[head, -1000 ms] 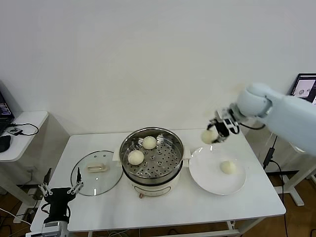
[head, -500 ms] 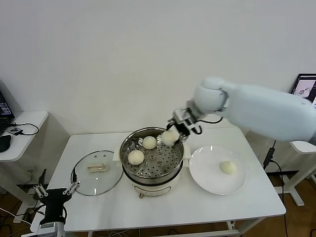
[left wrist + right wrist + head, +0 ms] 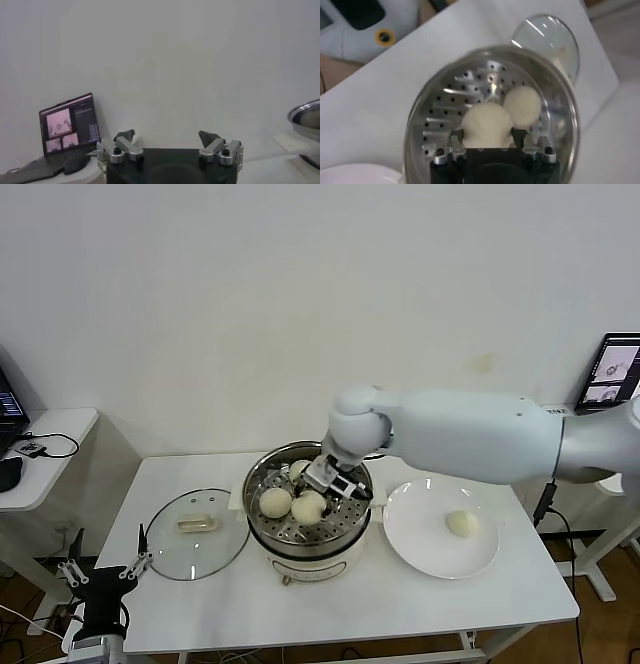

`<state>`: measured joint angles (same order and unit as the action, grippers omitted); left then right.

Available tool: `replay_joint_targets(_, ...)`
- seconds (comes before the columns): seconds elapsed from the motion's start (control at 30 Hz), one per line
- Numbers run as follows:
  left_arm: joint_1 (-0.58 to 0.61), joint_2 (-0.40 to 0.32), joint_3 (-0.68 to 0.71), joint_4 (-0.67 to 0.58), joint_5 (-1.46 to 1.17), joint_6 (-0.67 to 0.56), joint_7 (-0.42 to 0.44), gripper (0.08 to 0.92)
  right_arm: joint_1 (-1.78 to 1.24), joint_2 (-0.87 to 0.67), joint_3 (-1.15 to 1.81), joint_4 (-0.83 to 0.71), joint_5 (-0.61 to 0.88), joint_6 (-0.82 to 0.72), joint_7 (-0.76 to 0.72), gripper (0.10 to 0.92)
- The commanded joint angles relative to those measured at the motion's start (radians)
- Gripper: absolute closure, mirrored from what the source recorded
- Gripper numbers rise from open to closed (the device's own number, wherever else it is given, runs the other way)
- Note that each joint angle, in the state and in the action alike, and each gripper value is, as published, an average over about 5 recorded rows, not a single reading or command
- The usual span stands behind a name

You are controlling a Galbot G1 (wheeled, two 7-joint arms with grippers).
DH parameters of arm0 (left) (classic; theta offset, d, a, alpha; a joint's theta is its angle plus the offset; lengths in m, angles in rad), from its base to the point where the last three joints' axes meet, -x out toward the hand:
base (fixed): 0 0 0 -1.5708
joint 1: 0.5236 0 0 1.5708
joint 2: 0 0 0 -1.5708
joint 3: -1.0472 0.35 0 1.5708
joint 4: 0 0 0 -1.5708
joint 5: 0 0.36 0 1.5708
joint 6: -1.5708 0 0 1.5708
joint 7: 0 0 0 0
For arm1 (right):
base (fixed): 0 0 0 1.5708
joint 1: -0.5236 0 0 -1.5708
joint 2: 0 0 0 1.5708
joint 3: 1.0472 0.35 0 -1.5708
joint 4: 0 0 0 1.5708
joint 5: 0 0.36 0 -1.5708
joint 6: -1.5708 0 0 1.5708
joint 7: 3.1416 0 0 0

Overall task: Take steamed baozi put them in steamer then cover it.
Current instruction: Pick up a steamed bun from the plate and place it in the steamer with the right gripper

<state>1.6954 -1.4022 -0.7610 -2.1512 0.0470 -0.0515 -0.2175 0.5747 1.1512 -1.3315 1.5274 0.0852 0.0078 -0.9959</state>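
The steamer (image 3: 352, 536) stands mid-table with its perforated tray (image 3: 454, 100) uncovered. My right gripper (image 3: 312, 502) reaches down into it, shut on a steamed baozi (image 3: 309, 507) that sits low over the tray; the wrist view shows this baozi (image 3: 486, 125) between the fingers (image 3: 451, 146). A second baozi (image 3: 275, 502) lies right beside it, also in the wrist view (image 3: 522, 106). A third (image 3: 299, 468) peeks out behind the gripper. One more baozi (image 3: 461, 523) rests on the white plate (image 3: 420, 544). The cover (image 3: 196, 534) lies flat on the table left of the steamer. My left gripper (image 3: 100, 570) hangs open off the table's front left corner.
A side desk (image 3: 45, 454) with cables stands at far left, and a laptop (image 3: 616, 369) at far right. The left wrist view shows my left gripper (image 3: 166, 137) holding nothing, the steamer rim (image 3: 305, 111) and another laptop (image 3: 67, 122). The plate's edge (image 3: 350, 175) borders the steamer.
My right arm swung the baozi leftward from above the plate, over the steamer rim and down onto the tray beside the front bun. The left gripper moved slightly left.
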Motion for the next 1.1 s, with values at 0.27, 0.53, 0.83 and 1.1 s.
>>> replay_joint_targets(0.27, -0.003, 0.001, -0.002, 0.011, -0.001, -0.003, -0.002, 0.177, -0.055, 0.017, -0.022, -0.003, -0.119, 0.115, -0.006, 0.406)
replay_joint_targets(0.53, -0.005, -0.001, 0.002, 0.013, -0.001, -0.003, -0.002, 0.177, -0.069, 0.009, -0.021, -0.009, -0.136, 0.127, -0.004, 0.406)
replay_joint_targets(0.83, -0.005, 0.0, 0.004, 0.01, -0.001, -0.003, -0.002, 0.177, -0.044, 0.002, 0.004, -0.01, -0.116, 0.14, 0.043, 0.269)
replay_joint_targets(1.1, -0.012, 0.009, 0.002, 0.01, -0.004, -0.001, 0.0, 0.177, 0.039, -0.083, 0.068, -0.005, -0.023, 0.11, 0.022, 0.203)
